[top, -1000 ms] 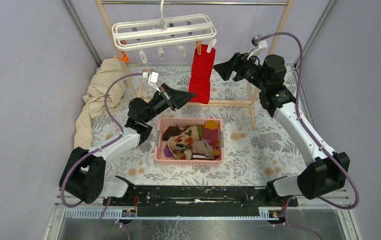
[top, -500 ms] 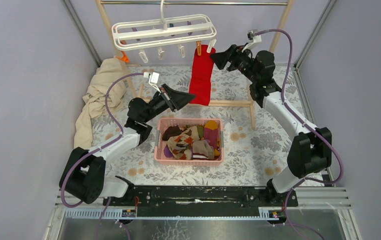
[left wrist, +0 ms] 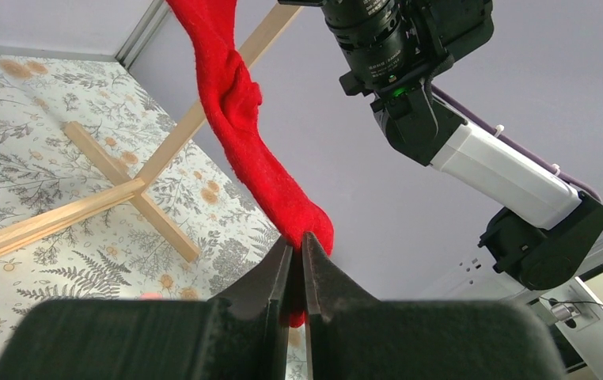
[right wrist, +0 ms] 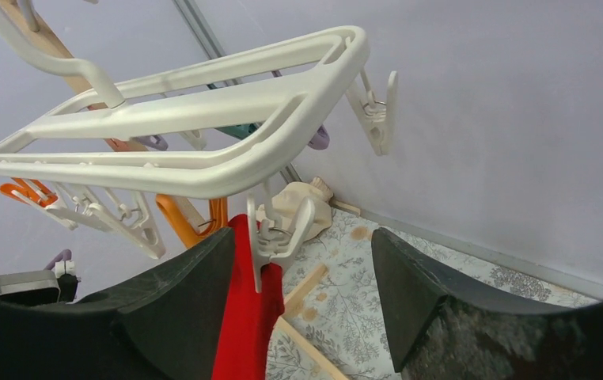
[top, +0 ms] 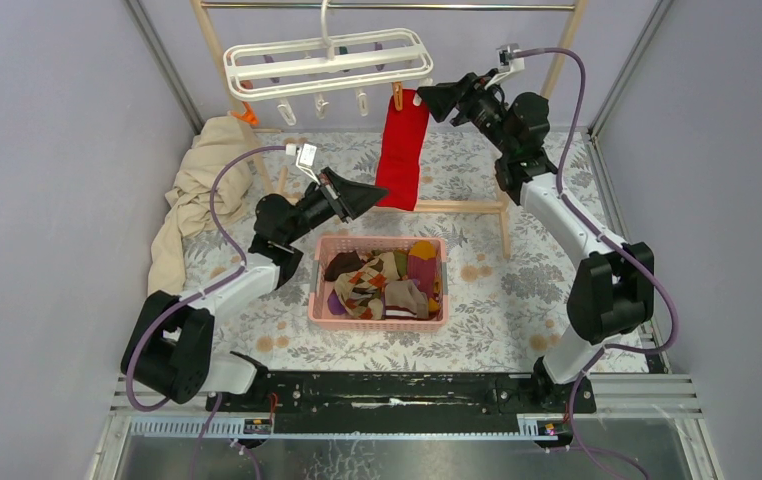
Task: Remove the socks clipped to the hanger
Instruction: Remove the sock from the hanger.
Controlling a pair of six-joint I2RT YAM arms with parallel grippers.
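Several small socks (top: 382, 285) in brown, maroon, olive and argyle lie heaped in a pink slatted plastic basket (top: 377, 321) on the floral-patterned table (top: 527, 290), nearest the arm bases; they overlap too much to count. Just beyond the basket the left tool (top: 384, 190) is closed on the lower end of one red sock (top: 404, 150), whose toe end shows past the black fingers (left wrist: 271, 277) in the left wrist view. That sock's long axis runs nearly upright, toe down and slanted slightly toward the left arm, cuff up, with a twist partway along. Its cuff is pinched by a white plastic clip (right wrist: 278, 229) under the near right corner of the white barred plastic hanger (right wrist: 203, 174), beside an orange clip (right wrist: 195, 222). The right tool (right wrist: 305, 237) stands open with one finger on either side of the white clip; whether it touches cannot be told. A crumpled beige cloth (top: 197, 190) lies far left, and the hanger's hook is cut off at the metal rail (top: 387, 6).
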